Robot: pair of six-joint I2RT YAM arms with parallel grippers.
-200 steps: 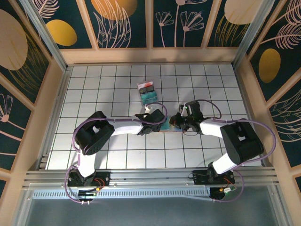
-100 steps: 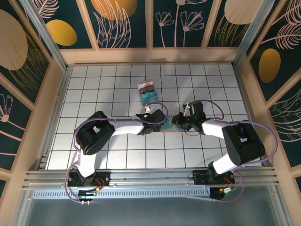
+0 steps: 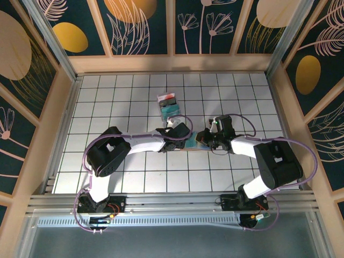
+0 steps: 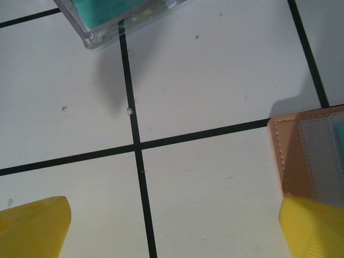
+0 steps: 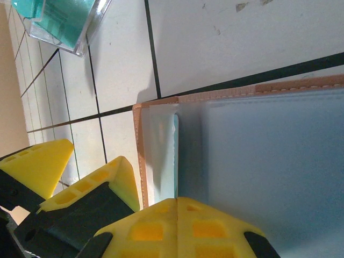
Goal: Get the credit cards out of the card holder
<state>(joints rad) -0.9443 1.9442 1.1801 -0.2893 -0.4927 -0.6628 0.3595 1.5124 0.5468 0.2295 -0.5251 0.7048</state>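
Yellow fingertips of the left gripper [image 4: 172,228] stand wide apart and hold nothing; the wrist view has one in each lower corner, with the right-hand tip overlapping the stitched tan edge of the card holder [image 4: 307,156]. The right gripper [image 5: 177,208] is closed, its two yellow fingers meeting along a seam on the holder's grey-blue inner face [image 5: 258,161]. A thin pale edge runs up to that seam, but it cannot be told whether anything is pinched there. From above, both arms are folded low over the white tiled table [image 3: 107,102]. Each elbow is swung outward and each forearm reaches inward, so the left gripper [image 3: 181,134] and the right gripper [image 3: 206,138] face one another near the table's middle. The card holder [image 3: 192,144] lies open and flat between them, largely covered by both wrists, and no card can be picked out in that view. The right wrist camera also catches the left gripper [image 5: 91,161] just beside the holder's tan border. A teal pack [image 3: 169,106] in a clear case sits farther back on the table, apart from the holder, and is cut off at the frame edge in both wrist views [image 4: 115,13] [image 5: 59,21].
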